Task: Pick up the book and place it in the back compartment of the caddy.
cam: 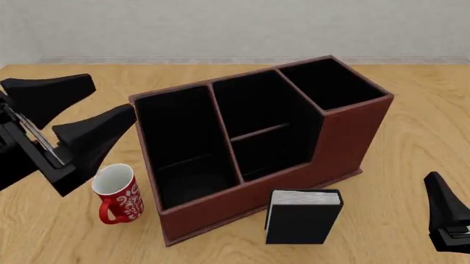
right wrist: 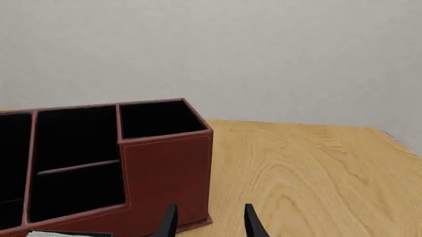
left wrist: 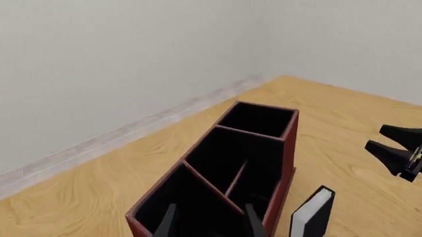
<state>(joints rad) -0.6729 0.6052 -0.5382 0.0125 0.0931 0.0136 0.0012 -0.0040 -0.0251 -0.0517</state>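
Book (cam: 303, 216) stands upright on the tabletop (cam: 411, 137), just in front of the caddy (cam: 345, 137) — ungrabbed. Both end effectors, left (cam: 77, 113) and right (right wrist: 207, 219), gape wide and empty. Risk: nudging it over, or dropping it into the wrong section instead of the back compartment (cam: 250, 102).

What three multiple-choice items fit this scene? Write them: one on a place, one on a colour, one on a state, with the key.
1. Where is the book?
A. Inside the caddy
B. On the table, at the caddy's near side
C. Behind the caddy

2. What colour is the mug?
A. Red with white pattern
B. Plain blue
C. Black

3. What state is the left gripper in?
A. Shut on the book
B. Shut on the mug
C. Open, holding nothing

Key: 1 B, it stands upright before the low outer wall; 2 A, the front view shows it; 3 C, its fingers are spread apart in the air.
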